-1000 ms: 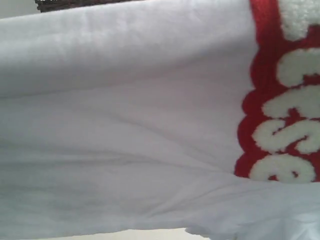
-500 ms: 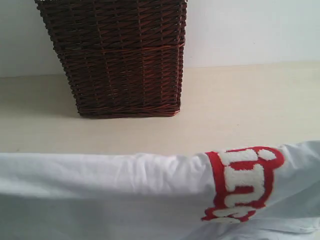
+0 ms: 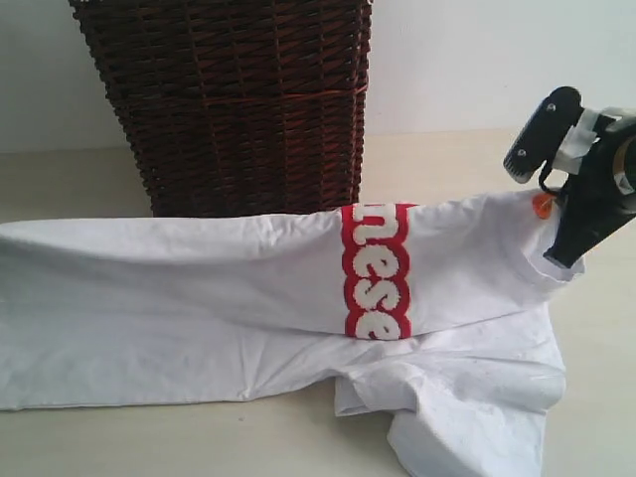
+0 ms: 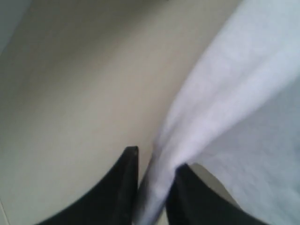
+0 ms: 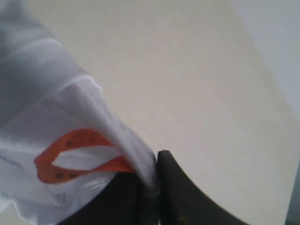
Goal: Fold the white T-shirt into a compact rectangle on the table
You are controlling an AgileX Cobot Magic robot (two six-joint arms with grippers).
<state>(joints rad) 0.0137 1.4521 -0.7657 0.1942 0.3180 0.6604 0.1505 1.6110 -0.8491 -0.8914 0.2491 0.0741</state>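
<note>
Two folds of the white T-shirt (image 3: 229, 288) are in my grip: my left fingers (image 4: 117, 192) clamp a white edge, and my right fingers (image 5: 183, 197) pinch cloth beside the orange label (image 5: 70, 138). The shirt lies doubled over on the table (image 3: 606, 417) just in front of the wicker basket (image 3: 238, 99). I judge this to be the first lengthwise fold, so my next move is to let go and then fold across.

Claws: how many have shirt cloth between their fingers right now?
2. The left claw has a fold of the white T-shirt between its fingers; the right claw pinches the edge beside the orange label.
</note>
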